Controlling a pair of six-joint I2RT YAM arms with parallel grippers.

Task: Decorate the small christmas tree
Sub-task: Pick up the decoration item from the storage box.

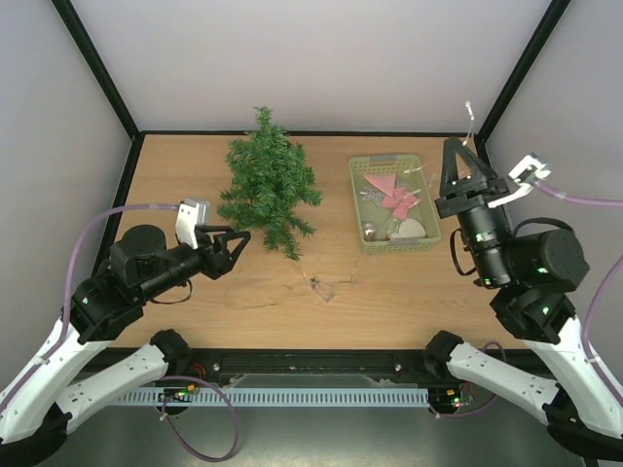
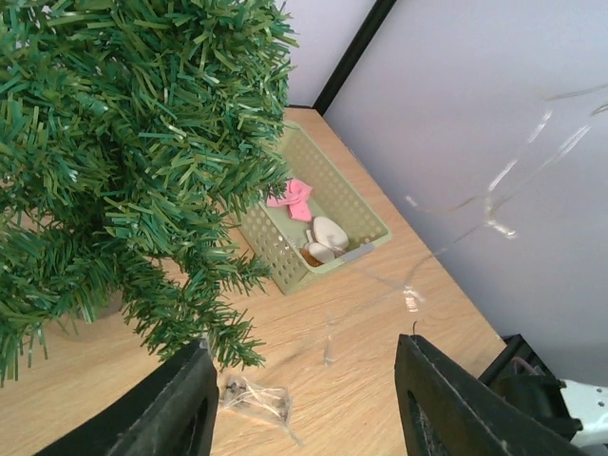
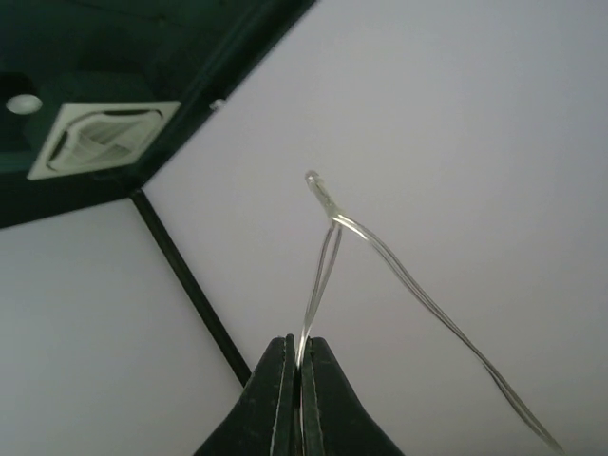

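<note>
The small christmas tree (image 1: 268, 190) stands on the table (image 1: 409, 292) between my two arms, its top towards the far wall. My left gripper (image 1: 237, 240) sits low beside the tree's near-left branches with its fingers spread and nothing between them. My right gripper (image 1: 460, 148) is well to the tree's right, past the pale green basket (image 1: 393, 159), pointing upward and pinched on a wire strand (image 3: 331, 220). The strand runs down from there to a loose tangle on the table just in front of the tree.

I judge the tree light and top-heavy, with bristly branches that give under a push, so a sideways tug from the wire could tip or slide it. If I need to steady it, I would hold low on the trunk or a thick lower branch, not the soft tips. The wire looks thin, springy and slippery. It should snag easily on the needles, so I would hold it close to the bulb end.
</note>
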